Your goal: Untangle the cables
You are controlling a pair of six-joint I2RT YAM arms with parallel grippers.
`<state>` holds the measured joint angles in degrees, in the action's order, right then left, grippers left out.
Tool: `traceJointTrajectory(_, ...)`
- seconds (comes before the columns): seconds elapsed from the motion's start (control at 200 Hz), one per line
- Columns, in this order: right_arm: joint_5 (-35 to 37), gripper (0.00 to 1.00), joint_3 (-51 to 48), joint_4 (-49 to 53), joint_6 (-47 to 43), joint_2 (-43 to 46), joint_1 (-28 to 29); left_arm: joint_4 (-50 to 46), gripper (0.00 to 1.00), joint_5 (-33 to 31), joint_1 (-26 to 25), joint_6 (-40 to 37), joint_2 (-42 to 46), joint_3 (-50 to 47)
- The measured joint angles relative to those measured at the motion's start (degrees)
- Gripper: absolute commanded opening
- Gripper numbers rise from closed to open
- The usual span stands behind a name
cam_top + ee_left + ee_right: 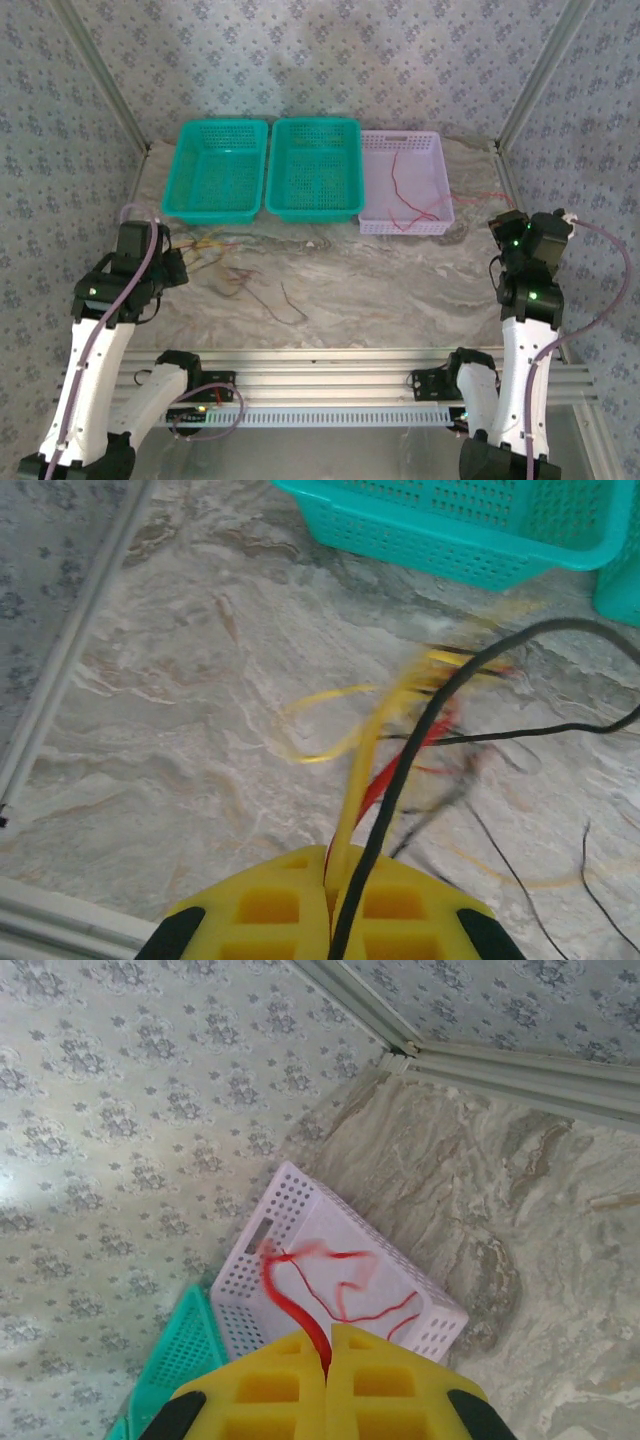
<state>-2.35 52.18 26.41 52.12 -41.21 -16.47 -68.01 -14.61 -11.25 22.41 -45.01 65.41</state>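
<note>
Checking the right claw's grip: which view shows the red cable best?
Right wrist: the red cable runs close up from the shut right claw to the white basket. Top external shows it as a thin line in that basket. Left wrist faces the tangle instead.

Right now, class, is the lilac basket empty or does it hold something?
Not empty: a red cable loops across the floor of the lilac basket, and runs up into the shut right claw.

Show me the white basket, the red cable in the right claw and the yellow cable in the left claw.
white basket (405,228), top external view, its near wall.
red cable (287,1305), right wrist view, its thick near stretch.
yellow cable (350,790), left wrist view, middle of the rising strand.
</note>
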Motion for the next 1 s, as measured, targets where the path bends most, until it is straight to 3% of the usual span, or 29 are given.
traceJointTrajectory(0.23, -1.3, 0.0, 0.6, -5.4, 1.0, -1.4, 1.0, 2.3, 0.0, 7.4, 0.3, 1.7, 0.0, -1.5)
traceJointTrajectory(0.365, -0.5, 0.0, 7.2, -5.6, -0.9, -5.3, 6.5, 5.2, 0.0, 13.0, -1.1, 4.1, -1.5, -4.5)
traceJointTrajectory(0.655, -1.9, 0.0, 28.5, -5.5, -9.5, -20.1, 14.7, 11.2, 0.0, 13.7, -14.4, 8.2, -6.9, -3.8)
traceJointTrajectory(0.999, 5.0, 0.0, 35.1, -4.9, -20.1, -37.4, 19.4, 18.3, 0.0, 10.1, -27.8, 10.3, -12.2, -1.9)
